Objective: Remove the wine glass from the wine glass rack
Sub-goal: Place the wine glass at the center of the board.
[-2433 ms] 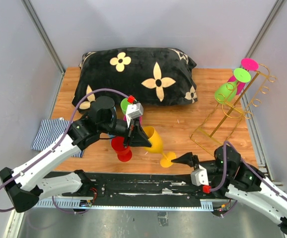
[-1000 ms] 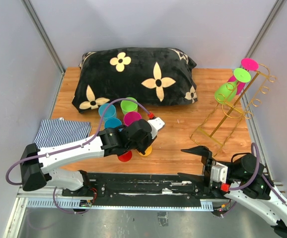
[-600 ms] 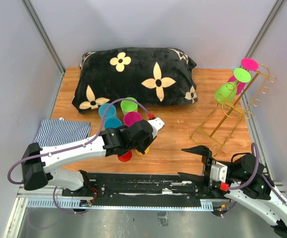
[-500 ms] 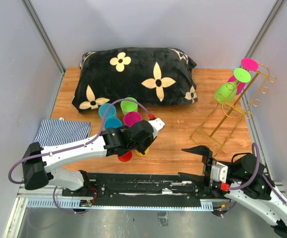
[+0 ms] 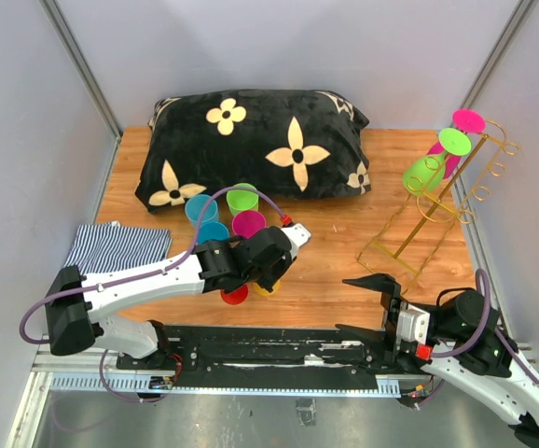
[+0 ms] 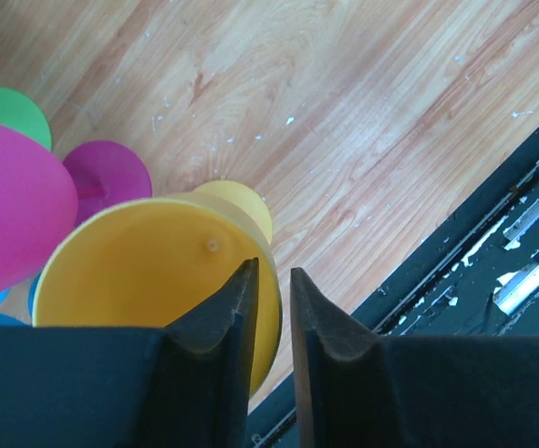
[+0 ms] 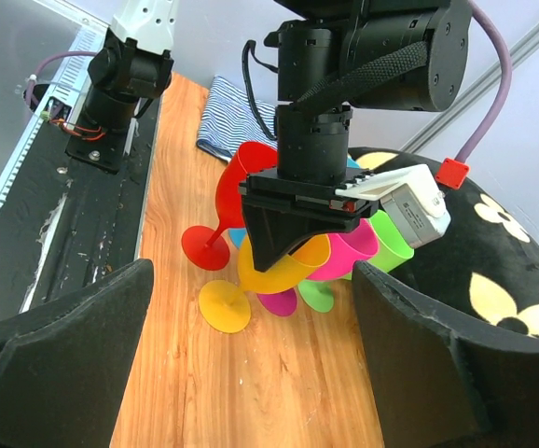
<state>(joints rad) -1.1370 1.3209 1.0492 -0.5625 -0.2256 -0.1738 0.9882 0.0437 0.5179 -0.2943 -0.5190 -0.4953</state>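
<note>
Two glasses hang on the wine glass rack (image 5: pixel 425 210): a green wine glass (image 5: pixel 424 174) and a pink glass (image 5: pixel 468 120) behind it. Both sit high on the slanted rails, ahead of the right gripper (image 5: pixel 344 303) and off to its right. That gripper's jaws stand wide apart with nothing between them, high over the near edge of the table (image 5: pixel 335 238). Bare wood lies open between its fingertips and the rack's base frame. The rack itself stands hard by the table's right edge, so room is tight on that side. The left gripper (image 6: pixel 272 269) points down over a yellow glass (image 6: pixel 148 252), its jaws a narrow slit apart and straddling the rim; whether the pads press the rim I cannot tell. On the left of its fingers other glasses crowd close, a magenta glass (image 6: pixel 13 224) just beside the yellow one. On their right the board is bare up to the black rail (image 6: pixel 456 271)
</note>
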